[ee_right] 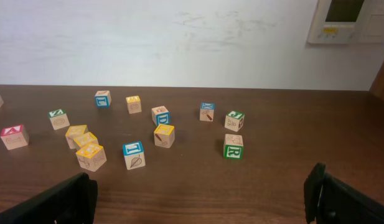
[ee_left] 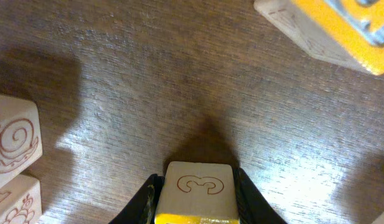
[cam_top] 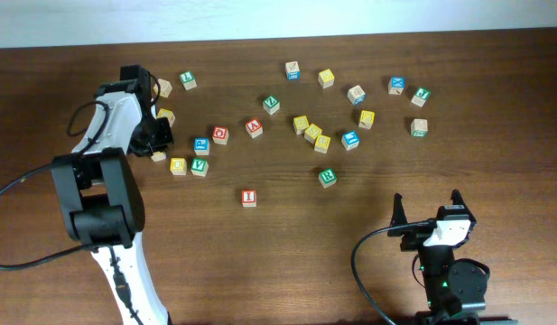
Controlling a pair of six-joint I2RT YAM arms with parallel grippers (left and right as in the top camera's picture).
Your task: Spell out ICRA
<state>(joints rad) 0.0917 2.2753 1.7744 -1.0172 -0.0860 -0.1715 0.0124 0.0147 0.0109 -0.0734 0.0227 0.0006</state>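
Observation:
The red "I" cube lies alone near the table's middle. The green "R" cube lies to its right. The red "A" cube lies farther back and also shows in the right wrist view. My left gripper is at the far left, shut on a wooden cube with a yellow face. The letter on that face is hidden. My right gripper is open and empty near the front right, as the right wrist view also shows.
Several other letter cubes lie across the back half, including a yellow cluster. Blue, green and yellow cubes lie just right of the left gripper. A yellow cube and a snail-engraved cube lie close to the left jaws.

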